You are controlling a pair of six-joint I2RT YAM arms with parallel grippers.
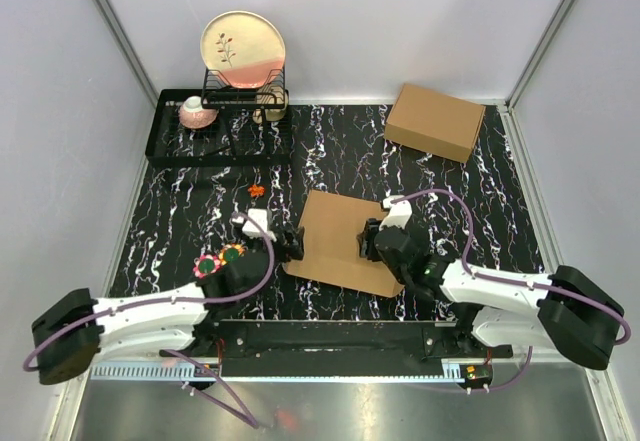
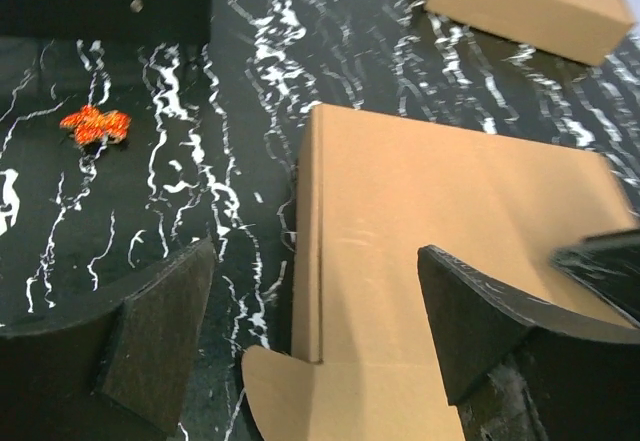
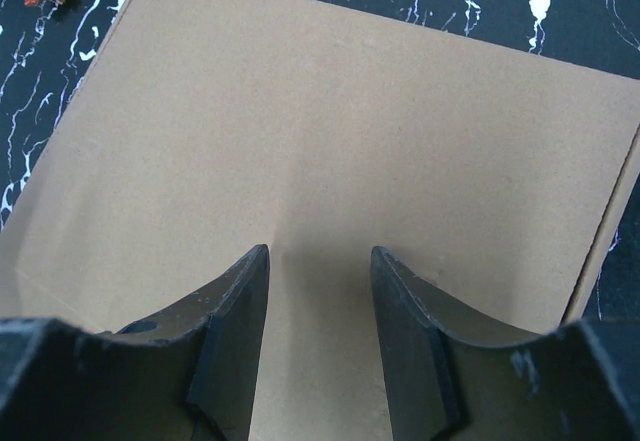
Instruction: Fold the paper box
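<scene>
Left gripper [image 2: 315, 253] gapes astride the paper box [image 1: 335, 231] edge, right gripper [image 3: 320, 251] above

Paper box [image 1: 335, 243]: brown, folded flat-topped, lying on the table between the two grippers.
Left gripper [image 1: 291, 244]: at the box's left edge; finger spacing unreadable from above.
Right gripper [image 1: 371, 244]: over the box's right part.
Orange scrap [image 1: 256, 190]: just ahead of the left gripper.
Second cardboard box [image 1: 435, 121]: made up, well ahead of the right gripper.
Dish rack [image 1: 200, 161]: far ahead of the left gripper, holding an upright plate [image 1: 243, 49] and a pink cup [image 1: 197, 113].
Table [image 1: 180, 231]: black, white-veined.
</scene>
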